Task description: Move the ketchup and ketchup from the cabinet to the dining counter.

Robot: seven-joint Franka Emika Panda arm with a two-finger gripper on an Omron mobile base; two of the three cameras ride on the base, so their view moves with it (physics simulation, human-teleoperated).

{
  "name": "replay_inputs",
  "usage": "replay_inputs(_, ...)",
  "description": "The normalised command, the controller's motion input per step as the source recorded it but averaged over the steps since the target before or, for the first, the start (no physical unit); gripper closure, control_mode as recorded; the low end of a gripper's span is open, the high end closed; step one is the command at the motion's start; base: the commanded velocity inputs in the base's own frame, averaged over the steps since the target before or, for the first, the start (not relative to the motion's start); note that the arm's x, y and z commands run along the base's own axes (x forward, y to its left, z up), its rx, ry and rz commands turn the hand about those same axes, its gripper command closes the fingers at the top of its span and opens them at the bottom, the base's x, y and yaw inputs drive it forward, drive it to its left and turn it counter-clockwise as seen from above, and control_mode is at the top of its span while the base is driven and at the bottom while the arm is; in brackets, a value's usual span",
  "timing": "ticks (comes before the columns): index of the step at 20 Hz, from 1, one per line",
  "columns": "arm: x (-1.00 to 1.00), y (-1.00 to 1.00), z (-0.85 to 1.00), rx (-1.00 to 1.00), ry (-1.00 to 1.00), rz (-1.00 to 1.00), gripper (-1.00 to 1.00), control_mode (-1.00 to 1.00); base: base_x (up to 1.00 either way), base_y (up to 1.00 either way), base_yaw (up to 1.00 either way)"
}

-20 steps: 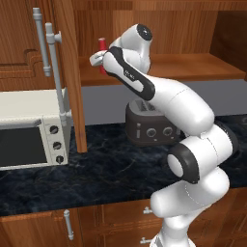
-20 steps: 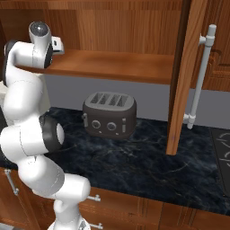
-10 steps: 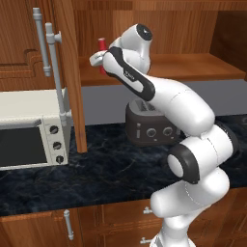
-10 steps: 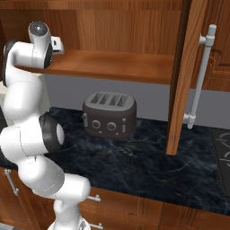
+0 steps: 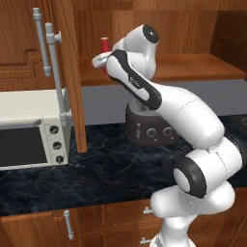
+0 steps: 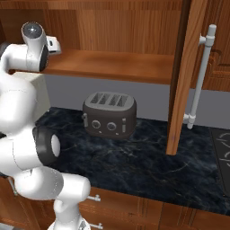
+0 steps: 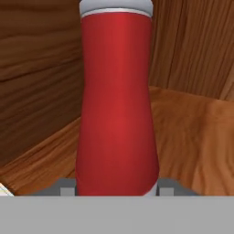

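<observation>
**Op A:** The arm is shifting since a second back: base and bottle are sitting roughly where they were.

**Op B:** Where is the ketchup [image 7: 116, 105] sitting?

**Op A:** Upright on the shelf of the cabinet [image 5: 193, 67], near its left wall. I'm seeing its pale collar at the top of the hand view and its red top poking up behind the wrist in the left base view.

**Op B:** And the pincer [image 7: 116, 189]?

**Op A:** Its tips are flanking the bottle's lower body, one on each side, right against it. I'm reading that as pinching the ketchup low down, so it is staying upright.

**Op B:** Why is the arm reaching so high?

**Op A:** Because the shelf is hanging above the kitchen counter [image 6: 148, 157] with the toaster [image 6: 109, 114], I'm guessing. The dining counter isn't coming into sight yet, so carrying is waiting.
</observation>
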Motion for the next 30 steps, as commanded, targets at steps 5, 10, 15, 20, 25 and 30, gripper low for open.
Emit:
replay_inputs(5, -0.5, -0.29, 0.0, 0.0, -0.12, 0.0, 1.0, -1.0, 0.0, 0.0, 0.0)
replay_inputs(10, -0.69, -0.47, 0.06, 0.0, -0.07, -0.01, 1.0, -1.0, 0.0, 0.0, 0.0)
replay_inputs(15, -0.87, -0.58, 0.19, 0.0, 0.0, -0.04, 1.0, -1.0, 0.0, 0.0, 0.0)
replay_inputs(20, -0.96, -0.48, 0.27, 0.0, 0.0, -0.12, 1.0, -1.0, 0.0, 0.0, 0.0)
replay_inputs(25, -0.9, -0.34, 0.27, 0.0, 0.0, -0.18, 1.0, -1.0, 0.0, 0.0, 0.0)
replay_inputs(30, -0.82, -0.32, 0.07, 0.0, 0.0, -0.19, 1.0, -1.0, 0.0, 0.0, 0.0)
